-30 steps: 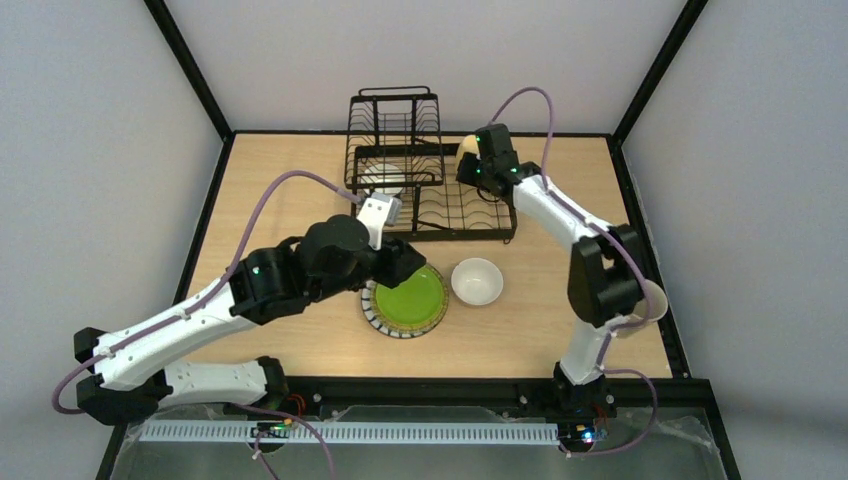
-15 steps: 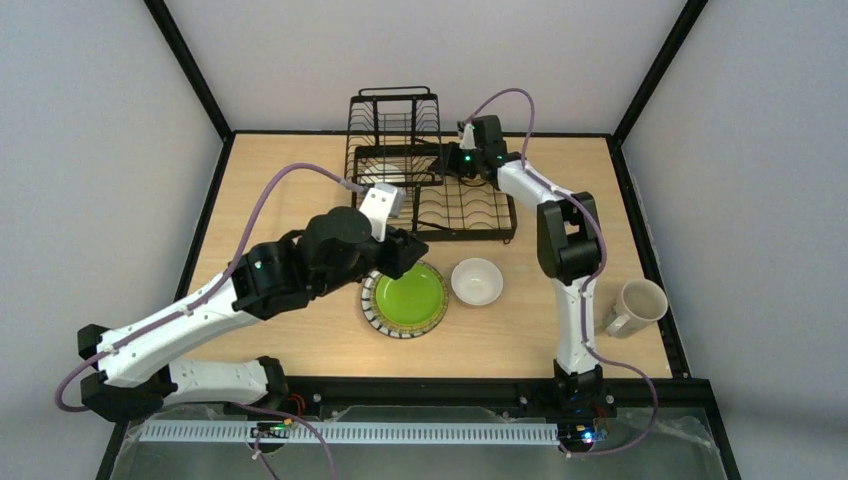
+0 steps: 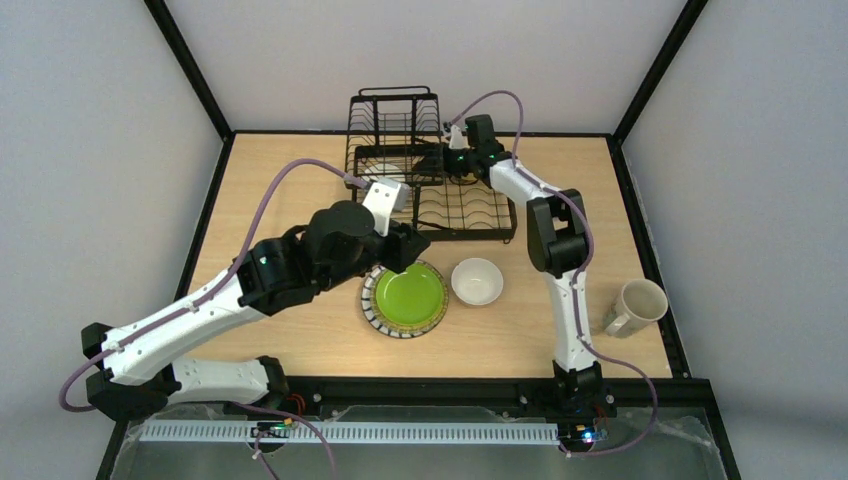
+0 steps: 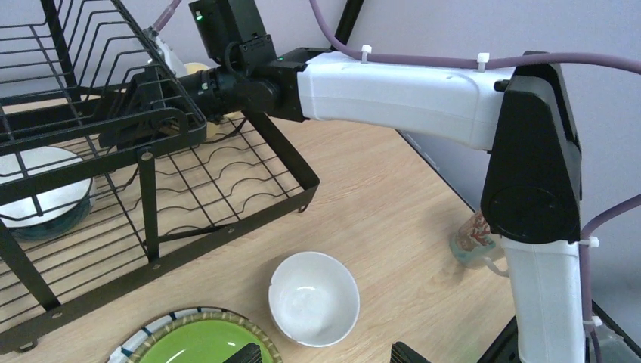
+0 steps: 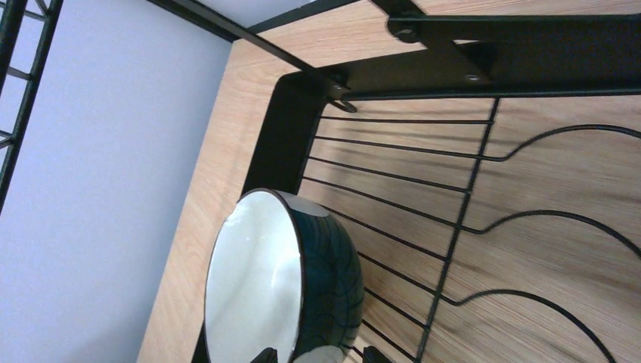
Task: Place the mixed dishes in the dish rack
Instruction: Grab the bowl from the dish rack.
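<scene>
Nearest us, the left gripper (image 3: 405, 262) hangs high above the far edge of the green plate (image 3: 412, 302). Its fingers are spread wide with nothing between them. The plate lies flat on another plate. The white bowl (image 3: 477, 281) stands upright just to the plate's right, close but not touching. The cream mug (image 3: 636, 304) sits near the table's right edge, well apart from both.

Farther back stands the dish rack (image 3: 465, 237). The blue bowl (image 5: 325, 280) is tipped on its side on the wires of the flat tray, near a corner. The right gripper (image 5: 318, 355) reaches low over the flat tray from the right. A pale shape (image 5: 316, 349) shows between its fingertips at the picture's edge. We cannot tell whether they grip it.
</scene>
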`<action>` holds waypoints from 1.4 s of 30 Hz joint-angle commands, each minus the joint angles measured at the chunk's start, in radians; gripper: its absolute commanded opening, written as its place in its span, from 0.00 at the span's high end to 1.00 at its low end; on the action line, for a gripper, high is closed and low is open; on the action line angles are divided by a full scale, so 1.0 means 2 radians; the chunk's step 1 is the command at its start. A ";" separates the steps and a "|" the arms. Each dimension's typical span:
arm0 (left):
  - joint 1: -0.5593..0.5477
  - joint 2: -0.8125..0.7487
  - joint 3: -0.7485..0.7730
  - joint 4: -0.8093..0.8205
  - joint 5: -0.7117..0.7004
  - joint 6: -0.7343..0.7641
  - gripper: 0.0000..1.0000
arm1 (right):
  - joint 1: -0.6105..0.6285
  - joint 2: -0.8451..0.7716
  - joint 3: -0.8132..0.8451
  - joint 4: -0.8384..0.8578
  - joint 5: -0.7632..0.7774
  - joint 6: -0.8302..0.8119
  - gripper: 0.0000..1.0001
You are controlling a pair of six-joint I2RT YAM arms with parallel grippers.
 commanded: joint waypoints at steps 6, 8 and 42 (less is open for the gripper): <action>0.012 -0.005 -0.002 0.012 0.004 0.011 0.01 | 0.021 0.040 0.051 -0.008 -0.045 -0.010 0.34; 0.014 -0.006 -0.004 0.014 0.006 0.011 0.01 | 0.024 0.047 0.058 -0.013 -0.048 -0.011 0.34; 0.040 -0.031 -0.022 0.016 0.029 0.012 0.01 | 0.042 0.107 0.146 -0.157 0.083 -0.076 0.85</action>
